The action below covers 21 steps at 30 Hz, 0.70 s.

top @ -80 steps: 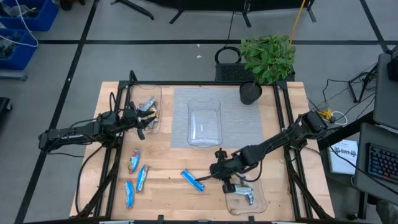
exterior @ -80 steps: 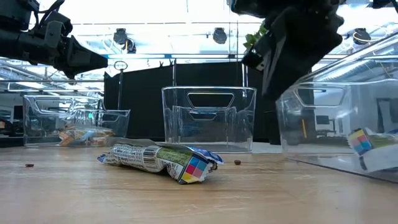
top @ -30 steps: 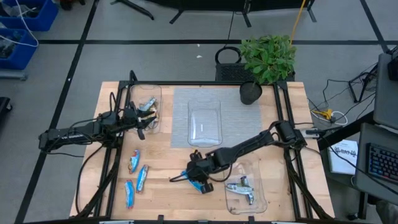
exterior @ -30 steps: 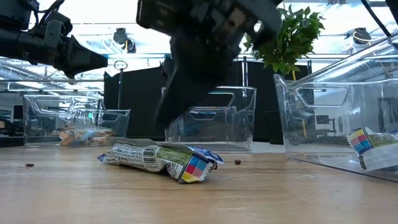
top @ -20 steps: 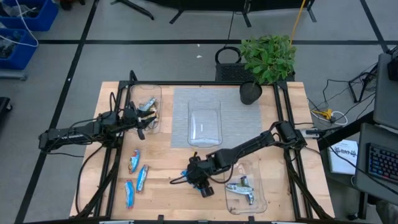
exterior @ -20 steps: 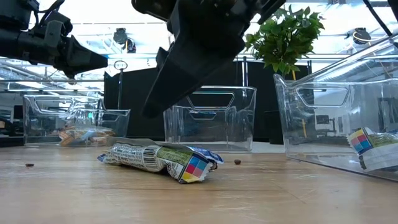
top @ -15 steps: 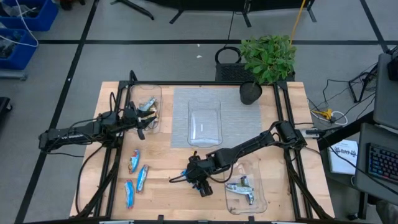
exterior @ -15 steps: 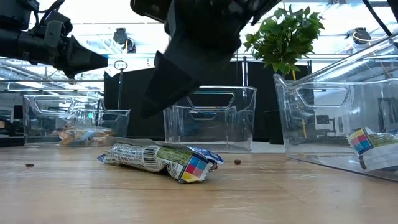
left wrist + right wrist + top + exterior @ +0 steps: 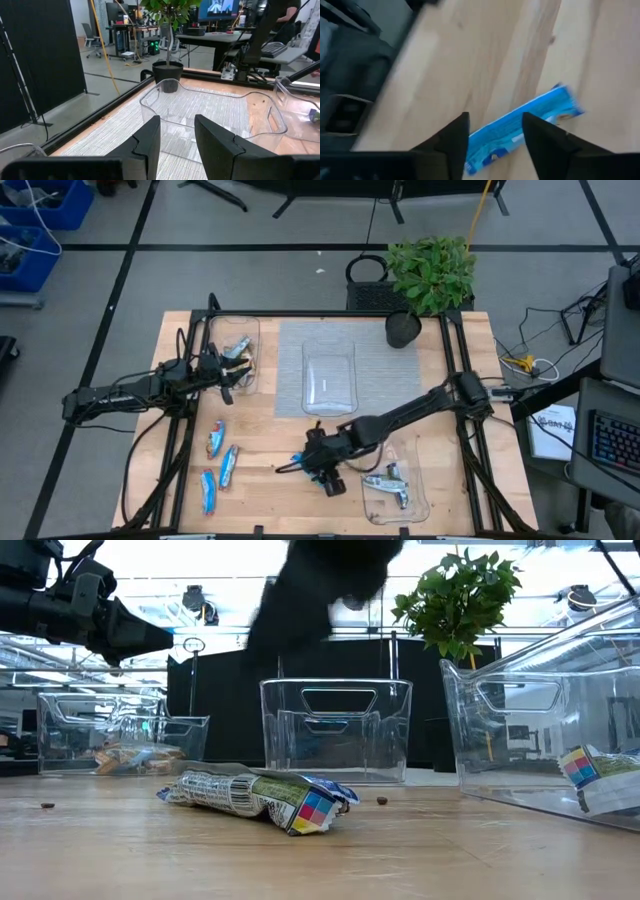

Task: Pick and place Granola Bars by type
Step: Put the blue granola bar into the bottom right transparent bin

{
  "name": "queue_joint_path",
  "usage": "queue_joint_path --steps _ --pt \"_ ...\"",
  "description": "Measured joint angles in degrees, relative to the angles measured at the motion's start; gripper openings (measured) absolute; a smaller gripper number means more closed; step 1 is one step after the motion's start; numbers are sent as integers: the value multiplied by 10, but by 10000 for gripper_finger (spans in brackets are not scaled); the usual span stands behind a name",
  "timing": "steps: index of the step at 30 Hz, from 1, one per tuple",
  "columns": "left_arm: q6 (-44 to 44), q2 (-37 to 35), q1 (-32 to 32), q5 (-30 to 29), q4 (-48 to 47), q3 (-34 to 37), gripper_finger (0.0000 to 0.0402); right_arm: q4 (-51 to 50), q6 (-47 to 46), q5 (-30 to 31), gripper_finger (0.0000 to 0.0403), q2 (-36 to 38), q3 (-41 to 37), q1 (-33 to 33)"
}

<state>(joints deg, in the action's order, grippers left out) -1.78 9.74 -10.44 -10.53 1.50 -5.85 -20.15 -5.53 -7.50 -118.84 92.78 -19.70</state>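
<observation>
Blue bar (image 9: 520, 127) under right (parted) fingers (image 9: 451, 133)

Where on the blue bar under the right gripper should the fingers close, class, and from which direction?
Grip the blue bar across its narrow middle, coming straight down from above. It lies flat on the wooden table, long and thin, so only its two long edges suit the right gripper, whose open fingers are still well above it.

Blue bar (image 9: 522, 127) blurred, perhaps partly behind right claw (image 9: 492, 131).

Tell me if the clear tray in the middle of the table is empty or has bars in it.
Empty. The middle tray shows only its clear bottom from above, and the low view sees straight through it.
</observation>
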Motion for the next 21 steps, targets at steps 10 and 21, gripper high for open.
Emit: queue_joint_path --steps 10,21 --pt "0 0 0 0 0 0 127 14 41 72 62 278 -168 -29" --pt "13 0 0 0 47 0 127 330 0 227 34 709 -662 -19"
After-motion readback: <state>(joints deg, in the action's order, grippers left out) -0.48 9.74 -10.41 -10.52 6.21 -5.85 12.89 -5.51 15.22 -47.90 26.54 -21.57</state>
